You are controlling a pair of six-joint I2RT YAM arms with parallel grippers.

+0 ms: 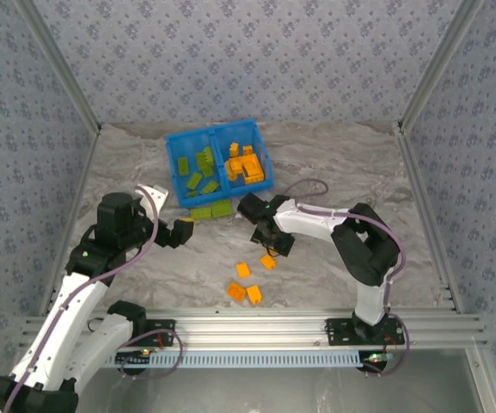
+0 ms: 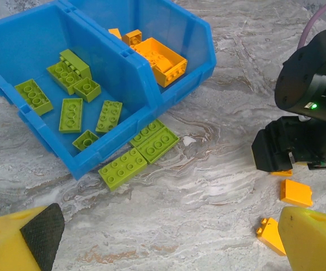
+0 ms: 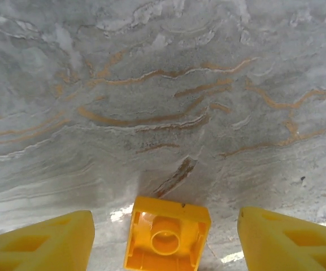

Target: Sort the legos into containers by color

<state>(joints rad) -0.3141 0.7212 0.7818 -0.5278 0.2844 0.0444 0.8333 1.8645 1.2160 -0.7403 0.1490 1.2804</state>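
Lego (image 3: 167,234), orange, hollow-side up, is lying between the parted fingers (image 3: 38,243) of the right gripper (image 3: 165,220), touching neither; left gripper (image 2: 168,243) is hanging spread, farther off.

Top external camera high behind the arm bases (image 1: 364,329), looking down on the whole marbled table (image 1: 333,163), left wrist camera low, oblique, facing blue bin (image 2: 146,87) and right arm (image 2: 312,73), both also seen overhead, right wrist camera straight down, close over an orange brick (image 3: 167,234).
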